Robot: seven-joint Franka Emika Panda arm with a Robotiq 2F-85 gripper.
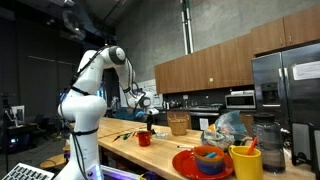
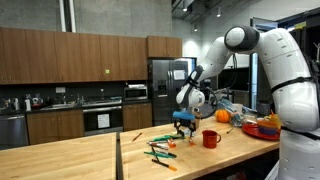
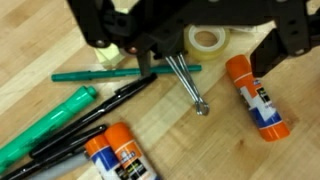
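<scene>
Gripper (image 3: 190,42): jaws spread wide, gripping nothing, directly above the metal tool (image 3: 186,80), which lies on the wooden counter (image 3: 215,140). Counted: three glue sticks (image 3: 258,95), one tape roll (image 3: 207,39), two green markers (image 3: 45,125) (one cut off at the frame edge). Black pens (image 3: 100,110) overlap, number uncertain.

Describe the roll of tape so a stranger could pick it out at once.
On the long wooden counter, find the scatter of stationery beneath the robot's tool. The tape roll lies beside an orange glue stick; it is the only pale, round ring among long, straight items.
</scene>
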